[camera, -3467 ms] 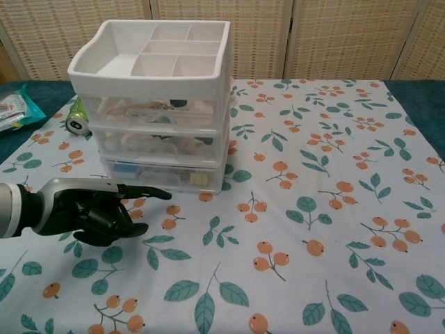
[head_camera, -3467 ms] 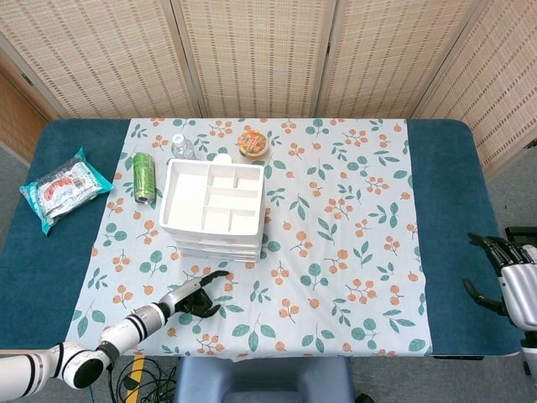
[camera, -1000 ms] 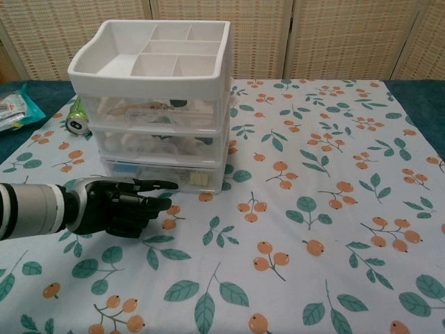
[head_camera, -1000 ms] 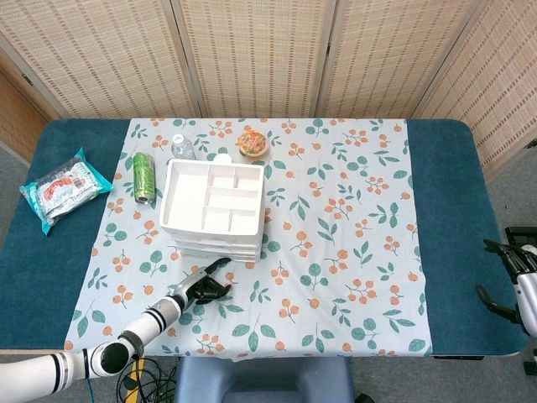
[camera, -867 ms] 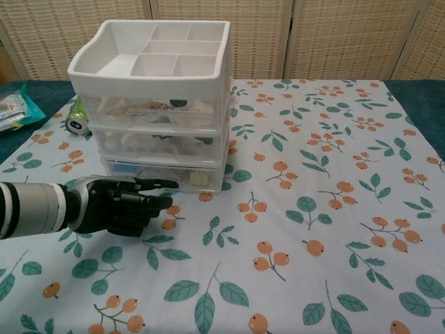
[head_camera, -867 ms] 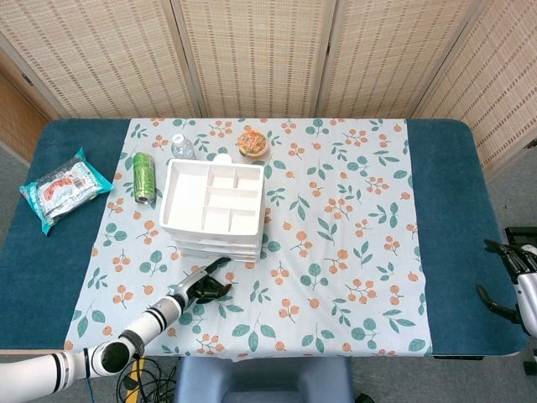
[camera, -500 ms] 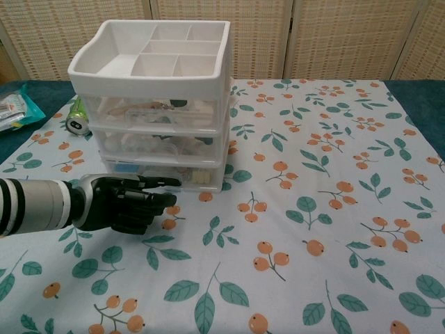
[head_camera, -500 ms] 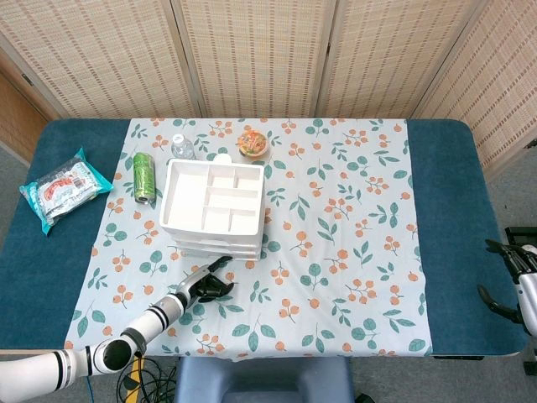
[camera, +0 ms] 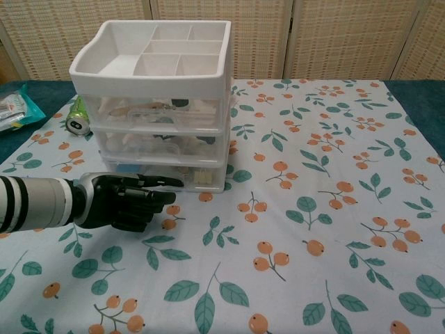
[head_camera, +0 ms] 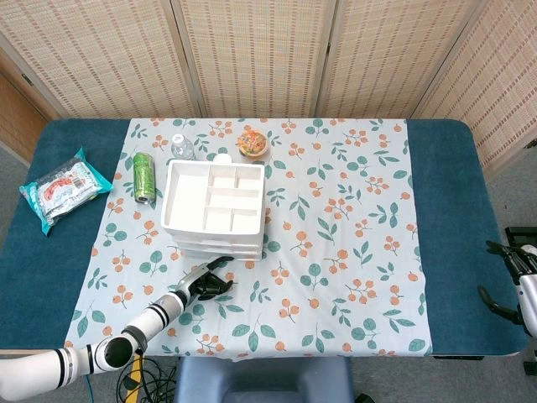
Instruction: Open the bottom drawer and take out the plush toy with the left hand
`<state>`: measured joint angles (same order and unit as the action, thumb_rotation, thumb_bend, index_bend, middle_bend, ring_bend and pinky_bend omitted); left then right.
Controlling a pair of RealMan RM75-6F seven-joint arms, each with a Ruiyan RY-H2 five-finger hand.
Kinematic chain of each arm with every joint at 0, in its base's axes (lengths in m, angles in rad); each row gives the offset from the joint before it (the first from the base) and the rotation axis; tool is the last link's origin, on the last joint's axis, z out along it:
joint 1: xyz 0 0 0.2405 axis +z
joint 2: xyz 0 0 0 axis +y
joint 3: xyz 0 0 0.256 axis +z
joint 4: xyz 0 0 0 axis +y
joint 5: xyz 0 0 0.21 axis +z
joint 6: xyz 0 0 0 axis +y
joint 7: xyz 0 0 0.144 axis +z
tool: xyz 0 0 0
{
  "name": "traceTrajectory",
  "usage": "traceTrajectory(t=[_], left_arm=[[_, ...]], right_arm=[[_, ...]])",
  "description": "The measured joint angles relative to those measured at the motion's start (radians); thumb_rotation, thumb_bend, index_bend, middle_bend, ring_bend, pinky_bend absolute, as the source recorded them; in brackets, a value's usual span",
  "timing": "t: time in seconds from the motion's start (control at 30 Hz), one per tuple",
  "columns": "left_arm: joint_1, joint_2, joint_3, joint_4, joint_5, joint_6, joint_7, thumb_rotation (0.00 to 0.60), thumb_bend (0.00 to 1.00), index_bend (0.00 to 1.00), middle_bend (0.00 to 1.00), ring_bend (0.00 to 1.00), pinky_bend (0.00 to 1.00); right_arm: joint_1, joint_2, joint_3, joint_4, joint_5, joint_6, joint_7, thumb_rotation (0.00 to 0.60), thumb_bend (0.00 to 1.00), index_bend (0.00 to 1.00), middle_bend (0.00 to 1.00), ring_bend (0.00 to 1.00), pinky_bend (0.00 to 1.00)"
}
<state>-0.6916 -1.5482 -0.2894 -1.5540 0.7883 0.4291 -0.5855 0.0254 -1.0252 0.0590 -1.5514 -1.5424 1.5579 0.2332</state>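
Observation:
A white three-drawer unit (camera: 156,104) with a divided tray on top stands on the floral cloth, left of centre (head_camera: 214,206). Its bottom drawer (camera: 191,175) is closed; through the clear front I see blurred contents, and I cannot make out the plush toy. My black left hand (camera: 128,200) lies low on the cloth right in front of that drawer, its fingers (camera: 163,182) stretched forward and touching the drawer's front edge, holding nothing. In the head view the left hand (head_camera: 204,285) sits just below the unit. My right hand (head_camera: 518,281) hangs off the table's right edge, fingers apart, empty.
A green can (head_camera: 143,176) lies left of the unit, with a small bottle (head_camera: 182,147) and a snack cup (head_camera: 252,142) behind it. A teal snack packet (head_camera: 63,188) rests on the blue table at far left. Floral cloth spreads to the right of the unit.
My left hand has crept forward across the cloth, from a palm's width short of the unit to fingertips touching the bottom drawer's front. The right hand has drawn slightly further off the edge.

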Motion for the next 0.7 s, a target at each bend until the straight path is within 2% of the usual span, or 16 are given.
traceTrajectory(t=[0.7], left_arm=[[0.018,0.020,0.005,-0.012,0.009,-0.033,0.001,0.600,0.45,0.19,0.95,1.00,1.00]], right_arm=[[-0.001,0.004,0.000,-0.014,-0.005,0.000,-0.014,0.600,0.33,0.14,0.27,0.24,0.22]])
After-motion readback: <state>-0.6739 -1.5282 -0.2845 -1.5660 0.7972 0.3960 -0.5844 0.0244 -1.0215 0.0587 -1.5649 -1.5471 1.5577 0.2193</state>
